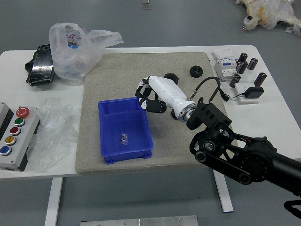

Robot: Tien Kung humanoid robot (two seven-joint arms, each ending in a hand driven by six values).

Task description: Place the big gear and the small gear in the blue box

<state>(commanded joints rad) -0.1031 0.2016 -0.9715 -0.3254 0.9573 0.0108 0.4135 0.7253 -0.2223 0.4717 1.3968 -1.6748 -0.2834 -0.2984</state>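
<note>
From where I stand, the robot's right hand [162, 89] reaches in to the blue box [127, 155], its palm end over the far right corner; whether it touches the rim I can't make out. Nor can I tell whether it is gripping anything, so whether a gear is in its grasp stays an open question for me. Just below the wrist a dark toothed-looking edge [173, 115] peeks out on the grey mat [94, 141], and I take that for one of the task's gears, lying outside the box; the other I can't place with certainty. Two black nut-like rings [196, 71] lie beyond, one partly behind the hand, and a little shiny piece [124, 138] sits on the box floor. If the hand does carry a gear, I'd bring it further left and toward the robot, well inside the walls, then lower before letting go, so it neither clips the rim nor lands on the shiny piece. If it carries nothing, the better move is to lift clear of the corner and come back over that dark edge from above, without the wrist sweeping it across the mat.
</note>
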